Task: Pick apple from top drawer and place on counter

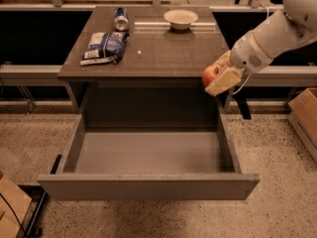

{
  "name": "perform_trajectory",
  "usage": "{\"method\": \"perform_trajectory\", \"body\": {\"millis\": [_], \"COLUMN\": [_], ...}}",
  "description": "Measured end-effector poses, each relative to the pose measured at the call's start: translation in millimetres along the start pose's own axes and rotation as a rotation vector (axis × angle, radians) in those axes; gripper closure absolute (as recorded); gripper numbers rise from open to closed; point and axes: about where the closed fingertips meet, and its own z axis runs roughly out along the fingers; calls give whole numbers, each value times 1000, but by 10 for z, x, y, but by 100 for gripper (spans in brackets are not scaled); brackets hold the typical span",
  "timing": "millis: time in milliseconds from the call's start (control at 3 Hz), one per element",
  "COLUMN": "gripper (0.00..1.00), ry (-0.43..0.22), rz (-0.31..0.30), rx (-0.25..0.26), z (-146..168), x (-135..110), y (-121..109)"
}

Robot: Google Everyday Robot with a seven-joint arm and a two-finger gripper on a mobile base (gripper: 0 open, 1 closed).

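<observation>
**Transfer step: apple held at the counter's front right corner, not yet set down**

The apple [208, 76] is clamped between the fingers of the gripper [218, 79], which is positioned just off the front right corner of the counter [163, 58] and above the right wall of the open top drawer [148, 187]. The pick is judged complete and the placement is still to be made. A lift above the tabletop edge and a shift leftward over bare surface are called for next, followed by release. A pale bowl [181, 19], a can [120, 19] and a blue snack bag [105, 46] are set toward the rear and left, well apart from the gripper, so only the counter's edge is judged to stand in the way.
</observation>
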Motion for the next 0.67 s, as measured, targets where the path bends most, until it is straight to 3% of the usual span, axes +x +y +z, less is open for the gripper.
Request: {"method": "perform_trajectory", "body": {"millis": [333, 667], "gripper": [100, 100], "ry": [1, -45], "rz": [10, 30], "rx": [49, 173], "z": [-155, -389], "x": [-281, -627], "y": [-405, -800]}}
